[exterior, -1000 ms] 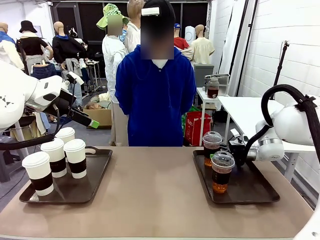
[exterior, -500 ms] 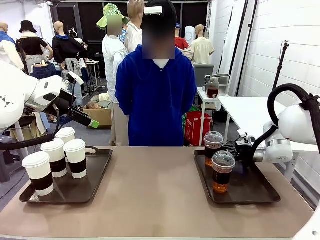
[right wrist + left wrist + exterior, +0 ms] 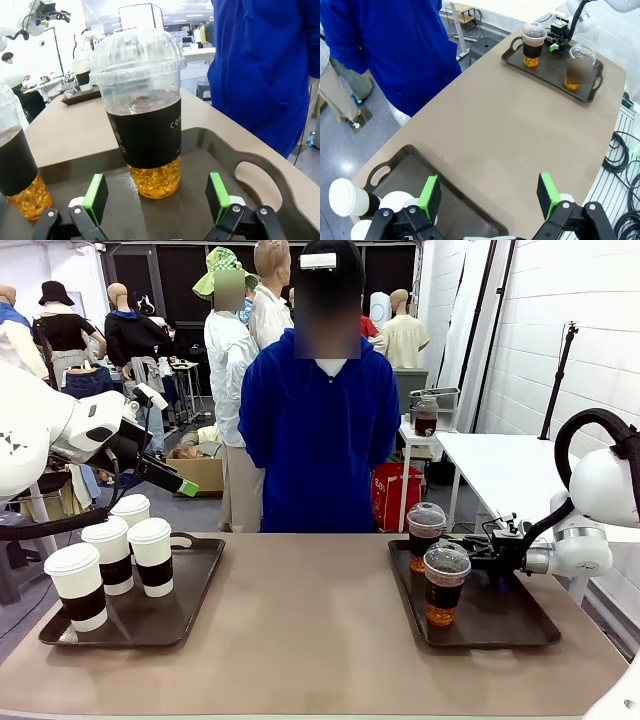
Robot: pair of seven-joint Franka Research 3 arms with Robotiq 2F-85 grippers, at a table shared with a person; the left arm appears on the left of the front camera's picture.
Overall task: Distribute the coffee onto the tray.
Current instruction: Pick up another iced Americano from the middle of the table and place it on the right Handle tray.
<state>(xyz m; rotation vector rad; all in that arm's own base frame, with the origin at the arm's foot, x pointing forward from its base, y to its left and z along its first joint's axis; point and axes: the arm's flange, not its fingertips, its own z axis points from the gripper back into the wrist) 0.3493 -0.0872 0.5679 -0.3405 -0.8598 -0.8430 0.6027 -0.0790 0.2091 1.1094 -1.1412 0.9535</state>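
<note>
On right tray [image 3: 520, 625], noted both clear cups [image 3: 445, 584] standing, right end effector [image 3: 470, 549] spread, empty beside them; paper cups [image 3: 152, 557] on left tray.

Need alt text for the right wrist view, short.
A clear domed-lid plastic cup of brown drink with a black sleeve stands on a dark brown tray, just beyond the open right gripper, whose green pads flank it without touching. A second such cup stands at the picture's left; a person in a blue top stands behind.

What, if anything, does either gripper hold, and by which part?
Nothing. The right gripper stands open before a clear cup; the left gripper hangs open, empty.
</note>
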